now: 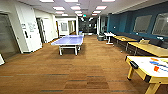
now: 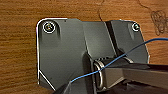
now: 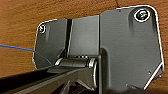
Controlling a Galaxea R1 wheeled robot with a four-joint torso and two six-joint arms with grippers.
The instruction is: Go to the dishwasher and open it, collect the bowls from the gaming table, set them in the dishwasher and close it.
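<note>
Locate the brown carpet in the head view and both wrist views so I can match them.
Head view: the brown striped carpet runs from the near edge back past the blue table-tennis table.
Left wrist view: the carpet lies behind the robot's dark plate.
Right wrist view: the carpet again lies behind the plate.
Shared landmark: the thin blue cable in both wrist views.
</note>
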